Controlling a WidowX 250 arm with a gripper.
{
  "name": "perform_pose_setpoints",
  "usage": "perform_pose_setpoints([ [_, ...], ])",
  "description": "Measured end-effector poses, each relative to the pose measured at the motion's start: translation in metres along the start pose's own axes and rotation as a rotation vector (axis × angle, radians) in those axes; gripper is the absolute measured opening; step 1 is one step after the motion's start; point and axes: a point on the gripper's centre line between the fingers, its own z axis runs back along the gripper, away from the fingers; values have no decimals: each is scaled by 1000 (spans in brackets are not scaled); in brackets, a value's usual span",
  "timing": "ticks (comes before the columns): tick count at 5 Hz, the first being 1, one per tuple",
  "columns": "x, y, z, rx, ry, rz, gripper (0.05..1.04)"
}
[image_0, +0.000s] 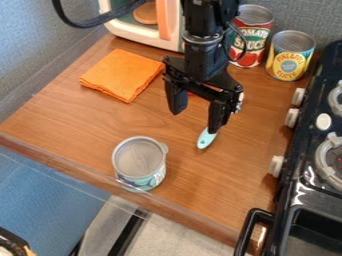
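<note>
Black and two-fingered, the plastic-looking gripper (195, 120) hangs with fingers apart, a pale-blue, rounded, plastic-looking handle (206, 138) at its five o'clock in view, long axis running one to seven.

Three metal cans are on the table (93, 117): one with a teal-and-white label (139, 162) at near left, one red (252, 37) and one yellow-and-blue (290, 57) at far right. There are one folded orange cloth (122, 74), one light-blue handle (206, 138), one white-and-orange toy appliance (130, 30) and one black toy stove (302, 172) with two grey burners (323, 152).
</note>
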Motion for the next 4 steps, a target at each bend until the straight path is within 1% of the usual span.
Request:
perform_pose_setpoints([
  [1,-3,0,-9,-7,32,2,1000],
  [2,5,30,-9,-16,24,46,1000],
  [3,15,64,-2,-17,11,84,1000],
  [4,23,98,2,-9,-12,101,1000],
])
